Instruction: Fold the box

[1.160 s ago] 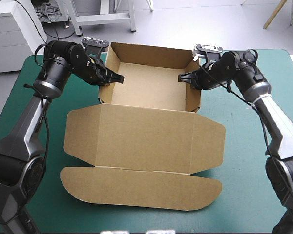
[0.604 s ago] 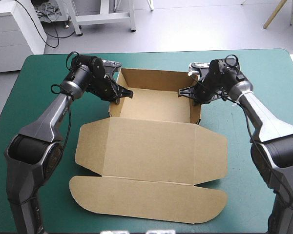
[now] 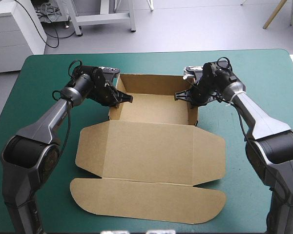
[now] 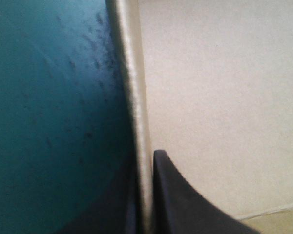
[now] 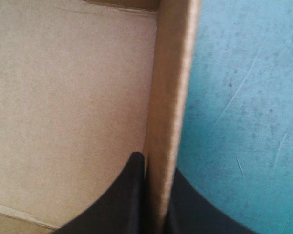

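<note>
The brown box (image 3: 151,146) lies in the middle of the table as an open tray with its lid flat toward the front edge. My left gripper (image 3: 124,97) is shut on the tray's left wall, and the wall's edge (image 4: 136,122) runs between its fingers (image 4: 180,200). My right gripper (image 3: 182,95) is shut on the right wall. In the right wrist view that wall (image 5: 171,97) stands between the two fingers (image 5: 127,195), one inside the tray and one outside. The tray floor (image 3: 154,107) is bare.
The lid's long rounded flap (image 3: 146,197) reaches toward the front edge. The teal-green cover (image 3: 39,78) shows to the left and right of the box and along the far edge.
Both grippers have moved down, the left one also slightly inward, each staying on its side wall. The tray now sits lower and narrower. The whole box has shifted a little to the right.
</note>
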Robot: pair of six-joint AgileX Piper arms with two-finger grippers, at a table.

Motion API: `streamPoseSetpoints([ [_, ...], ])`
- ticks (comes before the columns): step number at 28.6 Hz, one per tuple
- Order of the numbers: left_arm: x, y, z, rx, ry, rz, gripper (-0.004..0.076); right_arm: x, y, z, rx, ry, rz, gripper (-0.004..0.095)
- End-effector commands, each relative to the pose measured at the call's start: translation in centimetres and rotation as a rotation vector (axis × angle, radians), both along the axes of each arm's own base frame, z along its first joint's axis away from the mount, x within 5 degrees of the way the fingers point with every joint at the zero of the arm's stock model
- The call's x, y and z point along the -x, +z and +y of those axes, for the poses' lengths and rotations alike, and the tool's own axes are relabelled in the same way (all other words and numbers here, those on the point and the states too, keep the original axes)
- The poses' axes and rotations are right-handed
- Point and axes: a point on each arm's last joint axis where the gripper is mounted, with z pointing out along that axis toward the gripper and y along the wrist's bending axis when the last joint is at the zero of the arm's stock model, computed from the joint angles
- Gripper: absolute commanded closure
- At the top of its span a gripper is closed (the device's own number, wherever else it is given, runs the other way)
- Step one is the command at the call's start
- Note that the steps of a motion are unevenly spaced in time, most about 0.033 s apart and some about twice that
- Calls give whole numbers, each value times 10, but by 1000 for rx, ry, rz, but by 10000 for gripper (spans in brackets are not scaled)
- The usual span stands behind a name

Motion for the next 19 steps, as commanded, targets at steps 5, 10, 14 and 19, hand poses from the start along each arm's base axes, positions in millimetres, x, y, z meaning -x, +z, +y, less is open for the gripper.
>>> streamPoseSetpoints([
  [5,6,34,0,34,-23,-133,356,1,36,8,-44,59,-130,483],
  [10,14,66,6,29,-24,-243,164,5,59,6,-66,40,-188,333],
  [14,23,84,13,-3,-30,-286,179,12,78,3,-68,34,-228,333],
  [19,42,106,21,-28,-36,-299,179,29,102,-7,-23,30,-257,333],
])
